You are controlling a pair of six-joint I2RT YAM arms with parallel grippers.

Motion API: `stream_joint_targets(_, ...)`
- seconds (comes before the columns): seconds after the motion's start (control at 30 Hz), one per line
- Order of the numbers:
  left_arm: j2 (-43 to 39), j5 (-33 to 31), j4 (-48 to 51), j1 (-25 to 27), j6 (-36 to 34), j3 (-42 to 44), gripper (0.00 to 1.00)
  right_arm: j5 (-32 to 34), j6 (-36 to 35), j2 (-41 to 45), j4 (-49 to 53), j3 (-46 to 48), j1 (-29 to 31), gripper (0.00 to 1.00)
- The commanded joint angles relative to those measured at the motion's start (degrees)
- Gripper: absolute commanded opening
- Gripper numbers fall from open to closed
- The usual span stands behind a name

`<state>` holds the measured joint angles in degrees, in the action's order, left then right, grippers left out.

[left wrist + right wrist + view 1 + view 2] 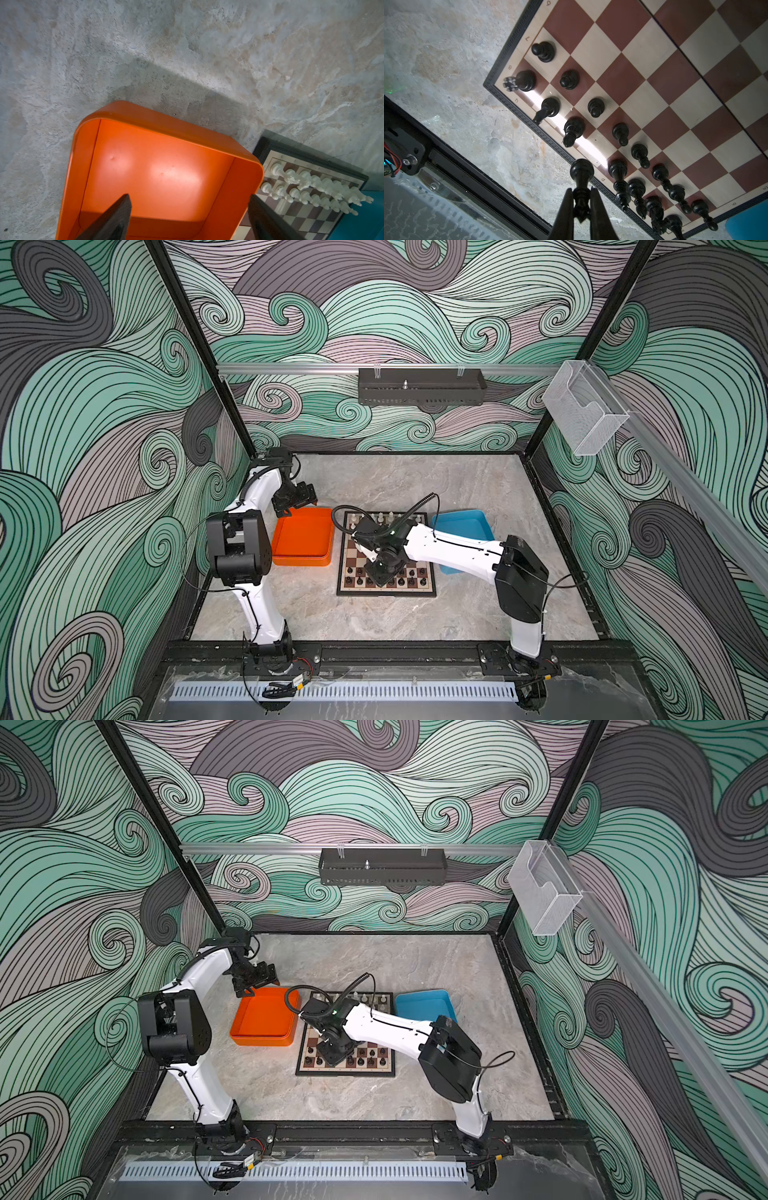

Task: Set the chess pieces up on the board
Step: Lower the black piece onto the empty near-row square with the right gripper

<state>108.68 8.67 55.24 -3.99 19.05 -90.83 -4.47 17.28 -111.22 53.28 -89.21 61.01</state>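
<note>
Item: right gripper, closed tight on small black plastic chessman. I'd lower it upright, slowly, onto the vacant back-rank square of the brown-and-cream checked board.

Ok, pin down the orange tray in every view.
Top view: orange tray left of the board.
Top view: likewise left of the board.
Left wrist: under the open left tool, board beside it.
Right wrist: not in it.
Shared landmark: the board, in all four views.
</note>
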Motion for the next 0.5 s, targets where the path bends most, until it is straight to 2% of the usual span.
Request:
stream_joint_targets(0.0,0.96,0.74,-0.14,-0.32,0.65,-0.14,0.9,1.6,1.59,-1.08,0.22,0.53,-0.29,0.13)
stream_joint_targets(0.47,1.17,0.48,-0.22,-0.32,0.61,-0.14,0.9,1.4,2.89,-2.13,0.2,0.95,-1.06,0.13)
